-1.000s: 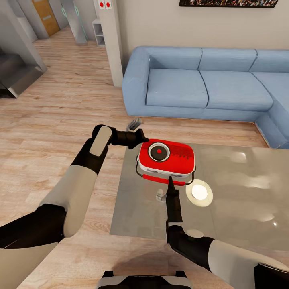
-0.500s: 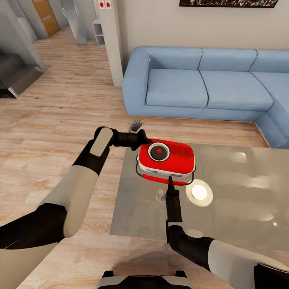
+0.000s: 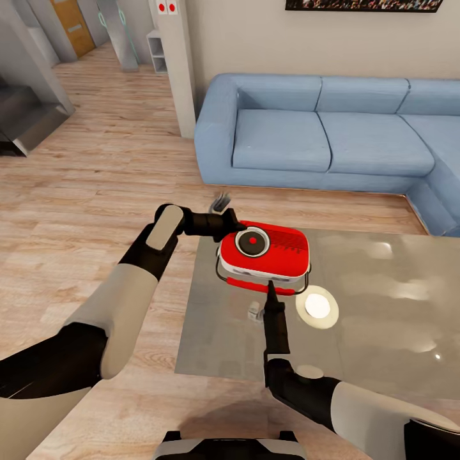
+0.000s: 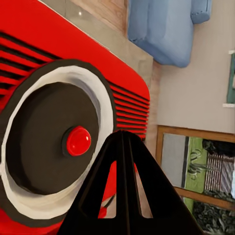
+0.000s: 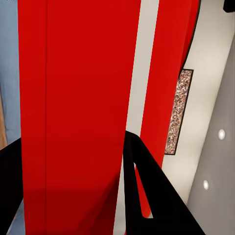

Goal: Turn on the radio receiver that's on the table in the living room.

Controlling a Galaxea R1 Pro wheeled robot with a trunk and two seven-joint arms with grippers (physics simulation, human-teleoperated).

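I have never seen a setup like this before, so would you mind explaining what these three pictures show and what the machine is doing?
This is a simulated two-armed robot. The large picture comes from a camera on its head, looking down over both arms; the other two come from cameras by each gripper.

On the grey table sits the red radio receiver, with a white disc and a small pale object beside it.

The left gripper, fingers together, points at the radio's round dial; its wrist view shows the red button just ahead. The right gripper reaches the radio's near edge, where red casing lies between its fingers. I cannot tell if it is squeezing.
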